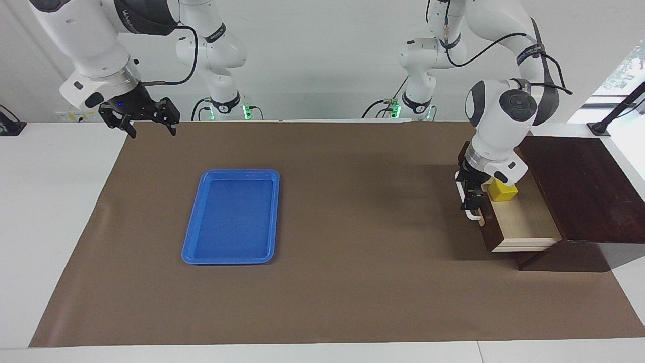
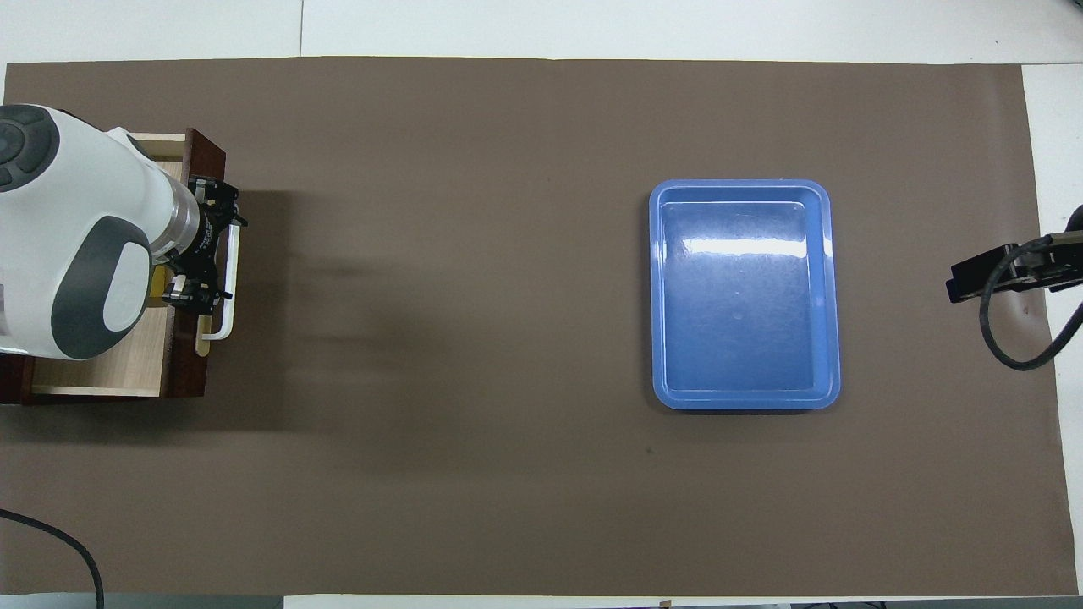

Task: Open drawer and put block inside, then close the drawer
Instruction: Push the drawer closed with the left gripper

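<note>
At the left arm's end of the table:
Drawer: you see the drawer [image 1: 519, 222] pulled out of its dark wooden box [image 1: 584, 191], pale interior showing.
Block: the block [image 1: 503, 191] sits inside the drawer, just beside the drawer front, partly hidden by the arm.
Left gripper: your left gripper [image 1: 469, 194] is low at the white handle [image 1: 472, 216], fingers apart, holding nothing; contact with the bar I cannot tell.
Right gripper: your right gripper [image 1: 146, 123] waits raised over the mat's edge at the right arm's end, fingers apart, empty.
Blue tray: the blue tray [image 1: 233, 218] lies flat on the brown mat [image 1: 352, 282], well apart from the drawer.
</note>
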Tool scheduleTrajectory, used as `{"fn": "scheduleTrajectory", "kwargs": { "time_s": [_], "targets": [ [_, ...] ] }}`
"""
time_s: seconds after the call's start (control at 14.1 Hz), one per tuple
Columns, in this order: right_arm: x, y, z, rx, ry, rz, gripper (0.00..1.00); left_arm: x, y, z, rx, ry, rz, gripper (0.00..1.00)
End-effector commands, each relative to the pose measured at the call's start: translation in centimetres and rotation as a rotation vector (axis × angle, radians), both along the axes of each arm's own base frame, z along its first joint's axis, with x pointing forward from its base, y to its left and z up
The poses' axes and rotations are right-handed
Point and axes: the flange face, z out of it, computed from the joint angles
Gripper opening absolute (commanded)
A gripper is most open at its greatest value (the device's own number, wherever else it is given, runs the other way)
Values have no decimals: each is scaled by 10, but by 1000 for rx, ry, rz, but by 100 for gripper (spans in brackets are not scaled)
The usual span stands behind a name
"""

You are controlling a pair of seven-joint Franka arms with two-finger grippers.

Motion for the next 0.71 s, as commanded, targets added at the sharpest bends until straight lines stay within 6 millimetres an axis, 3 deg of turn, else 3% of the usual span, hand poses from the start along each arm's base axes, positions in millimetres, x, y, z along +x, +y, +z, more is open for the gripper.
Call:
{"fn": "scheduleTrajectory", "kwargs": {
  "time_s": [0.0, 0.21, 0.43, 0.64],
  "targets": [
    [-2, 0, 2, -17, -15, -18, 100, -3, 15, 0, 21, -13, -6, 100],
    [-2, -2, 3, -15, -17, -20, 100, -2, 27, 1, 21, -10, -27, 100],
    [-2, -1, 4, -9, -18, -20, 100, 1, 57, 1, 22, -5, -41, 100],
    [-2, -1, 4, -7, -18, -20, 100, 5, 100, 4, 34, -7, -53, 100]
  ]
}}
